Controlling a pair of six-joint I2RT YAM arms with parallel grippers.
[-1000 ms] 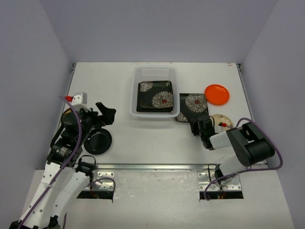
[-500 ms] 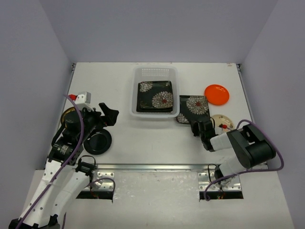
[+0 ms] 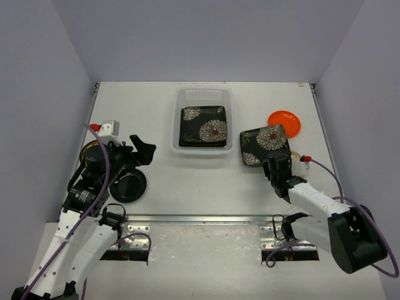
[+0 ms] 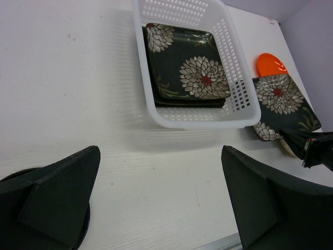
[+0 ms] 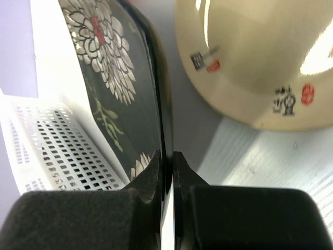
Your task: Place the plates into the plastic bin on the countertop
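Note:
The translucent white bin stands at the back centre with a black flowered square plate lying in it; both show in the left wrist view, the bin and the plate. My right gripper is shut on the near edge of a second black flowered plate, held lifted just right of the bin; its fingers pinch the rim. A beige plate lies under it. An orange plate lies behind. My left gripper is open and empty above a black round plate.
A patterned yellow plate is mostly hidden under my left arm. The metal rail runs along the countertop's front edge. Purple walls close in the left, back and right sides.
My right gripper has lifted the flowered plate off the table and swung it right, covering the beige plate in the top view. The left arm has barely moved.

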